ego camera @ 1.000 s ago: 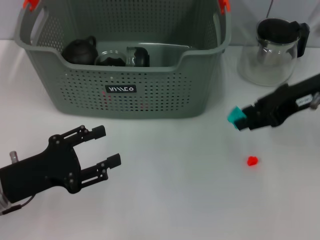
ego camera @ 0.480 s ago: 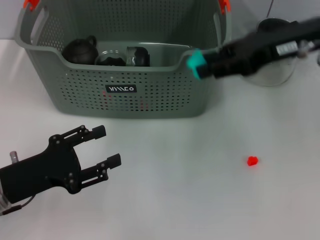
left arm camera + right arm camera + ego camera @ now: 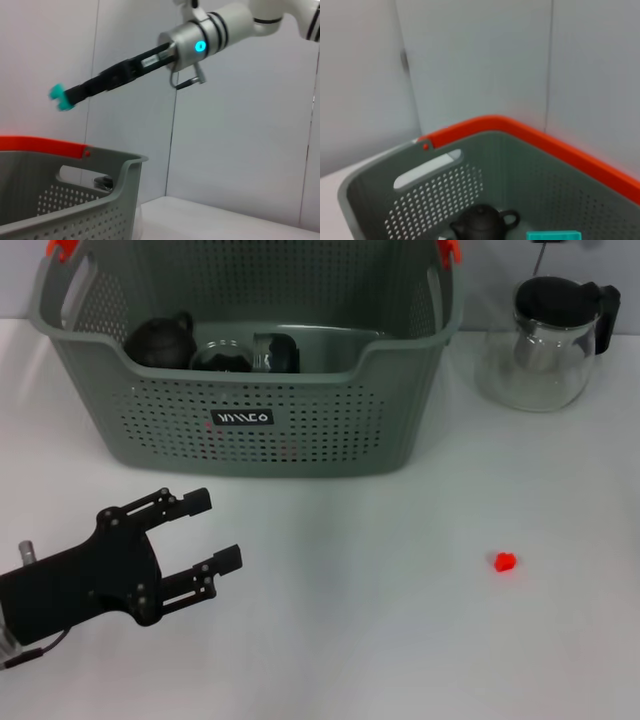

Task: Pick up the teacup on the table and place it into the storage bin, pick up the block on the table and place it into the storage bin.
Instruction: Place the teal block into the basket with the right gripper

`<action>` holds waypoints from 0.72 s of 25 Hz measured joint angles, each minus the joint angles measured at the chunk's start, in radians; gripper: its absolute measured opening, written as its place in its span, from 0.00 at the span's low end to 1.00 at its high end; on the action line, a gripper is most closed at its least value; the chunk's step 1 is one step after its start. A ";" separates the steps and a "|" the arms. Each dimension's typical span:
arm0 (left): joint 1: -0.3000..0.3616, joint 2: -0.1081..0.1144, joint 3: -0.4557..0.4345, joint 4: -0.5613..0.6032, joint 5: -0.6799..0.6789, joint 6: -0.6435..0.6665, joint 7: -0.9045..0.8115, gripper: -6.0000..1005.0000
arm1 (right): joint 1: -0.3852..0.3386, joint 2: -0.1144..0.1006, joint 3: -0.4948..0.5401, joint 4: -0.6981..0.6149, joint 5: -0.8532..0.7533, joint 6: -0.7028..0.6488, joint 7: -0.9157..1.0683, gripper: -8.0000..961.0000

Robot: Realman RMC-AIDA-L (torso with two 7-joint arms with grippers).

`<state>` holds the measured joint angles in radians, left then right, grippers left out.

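The right gripper [image 3: 61, 96] hung high above the storage bin [image 3: 300, 430], its arm stretched out over the orange-edged rim, with a teal block [image 3: 554, 236] pinched at its tip. From the wrist the block showed just over the bin's inside, to the right of a dark teapot [image 3: 482, 223]. The bin stood at the back of the white table [image 3: 400, 640], a glass pot [image 3: 545, 340] beside it. A small red piece [image 3: 505, 562] lay on the table, well apart. The left gripper [image 3: 205, 533] hung over the table's left side, jaws spread wide and holding nothing.
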<state>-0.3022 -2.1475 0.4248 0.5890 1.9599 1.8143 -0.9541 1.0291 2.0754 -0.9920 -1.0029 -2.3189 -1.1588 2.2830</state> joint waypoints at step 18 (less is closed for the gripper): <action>-0.008 0.000 -0.001 0.000 -0.003 -0.005 0.000 0.73 | 0.228 0.017 -0.096 0.291 -0.222 0.135 0.027 0.50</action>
<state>-0.3098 -2.1471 0.4242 0.5890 1.9567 1.8090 -0.9542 1.2571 2.0921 -1.0877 -0.7119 -2.5414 -1.0236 2.3097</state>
